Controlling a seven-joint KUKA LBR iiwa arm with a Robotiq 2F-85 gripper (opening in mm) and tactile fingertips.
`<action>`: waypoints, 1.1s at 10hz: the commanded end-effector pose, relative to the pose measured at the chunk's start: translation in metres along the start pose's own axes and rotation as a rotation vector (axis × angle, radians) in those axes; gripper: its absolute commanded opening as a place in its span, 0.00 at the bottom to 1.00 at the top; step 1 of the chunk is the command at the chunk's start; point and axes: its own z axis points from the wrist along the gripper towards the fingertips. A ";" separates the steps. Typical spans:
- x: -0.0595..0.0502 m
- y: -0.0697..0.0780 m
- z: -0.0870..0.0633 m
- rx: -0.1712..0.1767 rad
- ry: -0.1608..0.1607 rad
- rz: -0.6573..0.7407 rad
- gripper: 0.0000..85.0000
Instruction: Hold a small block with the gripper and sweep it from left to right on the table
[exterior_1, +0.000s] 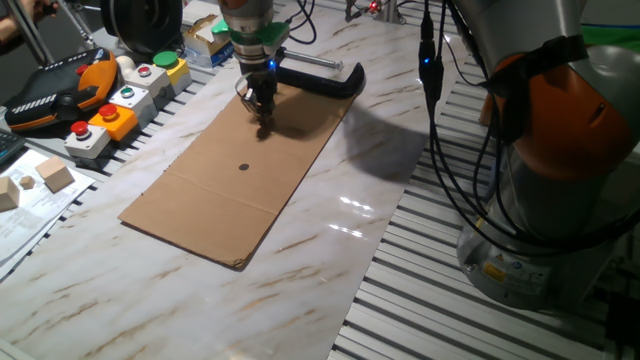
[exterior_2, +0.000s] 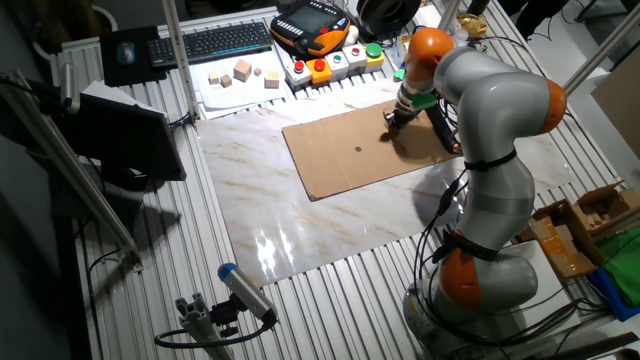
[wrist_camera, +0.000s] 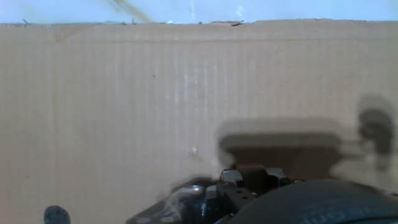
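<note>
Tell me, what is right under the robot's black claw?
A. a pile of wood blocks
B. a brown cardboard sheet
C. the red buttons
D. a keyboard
B: the gripper hangs low over the flat brown cardboard sheet on the white table.

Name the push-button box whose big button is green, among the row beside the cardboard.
The yellow-bodied box at the row's far end, nearest the black spool; its big button is green, while the other big ones are red.

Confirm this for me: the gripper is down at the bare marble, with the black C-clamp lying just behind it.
Not quite. The gripper is down over the brown cardboard sheet that lies on the table, not over bare marble. The fixed view from the cardboard's near end shows it, and the hand view shows only cardboard beneath the fingers. The black C-clamp does lie just behind it.
</note>
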 end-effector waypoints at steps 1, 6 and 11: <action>0.000 0.002 0.000 0.000 0.000 0.002 0.01; 0.000 0.012 0.000 0.000 0.003 0.013 0.01; -0.001 0.017 0.001 -0.003 0.002 0.021 0.01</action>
